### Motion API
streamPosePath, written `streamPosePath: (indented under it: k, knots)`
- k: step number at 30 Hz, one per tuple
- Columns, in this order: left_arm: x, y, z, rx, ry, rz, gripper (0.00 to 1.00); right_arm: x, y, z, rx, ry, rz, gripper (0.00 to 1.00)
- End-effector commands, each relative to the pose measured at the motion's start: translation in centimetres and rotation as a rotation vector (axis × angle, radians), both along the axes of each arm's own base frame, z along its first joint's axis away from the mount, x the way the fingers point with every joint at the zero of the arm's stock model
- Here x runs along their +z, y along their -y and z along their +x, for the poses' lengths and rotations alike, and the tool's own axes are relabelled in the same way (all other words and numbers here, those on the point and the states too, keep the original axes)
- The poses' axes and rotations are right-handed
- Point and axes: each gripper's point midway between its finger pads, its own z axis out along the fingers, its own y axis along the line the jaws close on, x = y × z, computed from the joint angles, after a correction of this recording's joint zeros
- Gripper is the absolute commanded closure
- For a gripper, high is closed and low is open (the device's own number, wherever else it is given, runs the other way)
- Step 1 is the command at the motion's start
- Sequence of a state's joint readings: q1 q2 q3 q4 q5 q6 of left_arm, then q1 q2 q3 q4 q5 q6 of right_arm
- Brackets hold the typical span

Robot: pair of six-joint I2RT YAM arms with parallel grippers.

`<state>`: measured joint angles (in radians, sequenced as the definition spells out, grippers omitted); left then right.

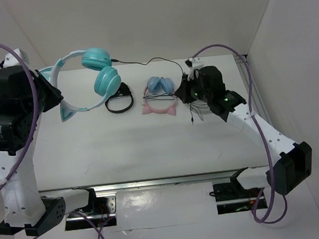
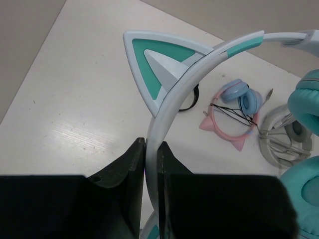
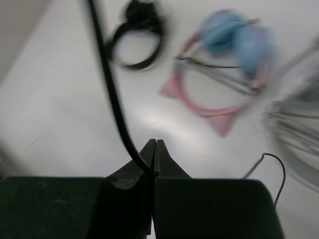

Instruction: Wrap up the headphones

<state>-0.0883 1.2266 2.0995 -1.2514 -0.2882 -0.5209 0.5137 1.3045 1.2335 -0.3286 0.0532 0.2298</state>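
The teal headphones (image 1: 102, 74) with a pale headband hang in the air at the back left. My left gripper (image 1: 56, 96) is shut on the headband (image 2: 172, 107), just below a teal cat ear (image 2: 155, 64). The teal cups (image 2: 308, 105) show at the right edge of the left wrist view. The thin black cable (image 1: 149, 60) runs from the upper cup rightward to my right gripper (image 1: 185, 79). In the right wrist view the cable (image 3: 110, 89) enters the closed jaws of the right gripper (image 3: 155, 145), and its free end is hidden.
A pink cat-ear pair with light blue cups (image 1: 160, 97) lies mid-table, with a black coiled band (image 1: 119, 102) to its left. A grey-white pair (image 2: 284, 137) lies under the right arm. White walls enclose the back and sides.
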Motion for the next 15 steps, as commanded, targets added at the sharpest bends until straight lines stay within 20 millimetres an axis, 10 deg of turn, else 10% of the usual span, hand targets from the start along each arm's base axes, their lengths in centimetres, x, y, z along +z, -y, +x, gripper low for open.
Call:
streamPosePath:
  k: [1,4,6,8,11,15]
  knots:
    - [2.7,0.8,0.9,-0.029,0.131,-0.042,1.0,4.9,-8.4,-11.2,0.877,0.045,0.331,1.0]
    - [3.2,0.7,0.5,-0.034,0.143,-0.032,1.0,5.0,-10.3,-12.3,0.869,0.035,0.337,1.0]
    - [3.3,0.3,0.2,-0.019,0.141,-0.016,1.0,4.6,-7.6,-5.1,0.261,0.101,0.092,1.0]
    - [3.6,0.3,-0.2,-0.019,0.153,-0.017,1.0,3.4,-4.3,-4.9,-0.111,0.14,-0.166,1.0]
    - [2.9,0.5,0.0,-0.03,0.137,-0.02,1.0,5.9,-8.6,-8.4,0.216,0.154,-0.006,1.0]
    - [3.6,1.2,0.0,-0.068,0.16,-0.036,1.0,6.7,-8.8,-10.2,0.333,0.185,0.0,1.0]
